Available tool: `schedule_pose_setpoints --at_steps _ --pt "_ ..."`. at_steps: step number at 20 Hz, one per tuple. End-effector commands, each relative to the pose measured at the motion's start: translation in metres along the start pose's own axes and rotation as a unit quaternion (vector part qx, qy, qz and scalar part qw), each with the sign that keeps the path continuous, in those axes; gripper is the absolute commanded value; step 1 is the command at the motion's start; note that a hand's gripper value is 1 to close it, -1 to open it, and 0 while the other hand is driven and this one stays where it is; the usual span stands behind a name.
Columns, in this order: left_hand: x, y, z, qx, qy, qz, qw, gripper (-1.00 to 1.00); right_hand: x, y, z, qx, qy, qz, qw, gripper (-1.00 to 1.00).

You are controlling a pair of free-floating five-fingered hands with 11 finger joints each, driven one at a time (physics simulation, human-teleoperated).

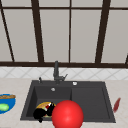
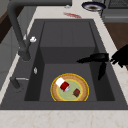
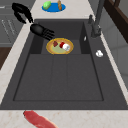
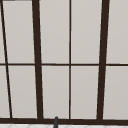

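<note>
At the far left, on the desk, stands a blue plate (image 1: 5,103) with a green piece and a brown one on it. Next comes the dark sink (image 1: 75,84), its faucet (image 1: 56,71) at the back rim. A yellow-rimmed plate (image 1: 44,105) lies flat on the floor of the left basin and carries a red-and-white piece and a small brown one. My hand (image 3: 37,29) hovers just above the plate's front edge, fingers straight and spread toward it, holding nothing. I cannot tell from these views whether it is my left or my right. My other hand (image 3: 21,11) hangs over the front desk, well clear of the basin, fingers curled on nothing.

I judge this a reach toward the plate, with no contact yet. A grip on it would call for bringing the fingers down to its rim.

Further right a red ball (image 1: 67,114) sits low in the front view, and a red strip (image 1: 116,104) lies on the right desk.
</note>
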Motion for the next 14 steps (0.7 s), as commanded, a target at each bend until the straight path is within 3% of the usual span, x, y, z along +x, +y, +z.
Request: schedule_pose_setpoints --at_steps 1,3,6,9,14 --pt "0.0 0.0 0.0 0.0 0.0 0.0 1.0 0.0 -0.005 0.001 0.006 0.037 0.034 0.049 0.9975 -1.0" --pt "0.0 0.0 0.0 0.0 0.0 0.0 1.0 0.0 -0.003 0.002 0.001 0.028 0.044 0.052 0.9973 -1.0" --pt "0.0 0.0 0.0 0.0 0.0 0.0 1.0 0.0 -0.001 -0.001 -0.002 0.028 0.069 0.027 0.9969 -1.0" --pt "0.0 0.0 0.0 0.0 0.0 0.0 1.0 0.0 0.002 -0.001 -0.004 0.005 0.042 0.002 0.9991 -1.0" --pt "0.0 0.0 0.0 0.0 0.0 0.0 1.0 0.0 0.004 0.001 -0.007 0.005 0.045 0.004 0.999 -1.0"
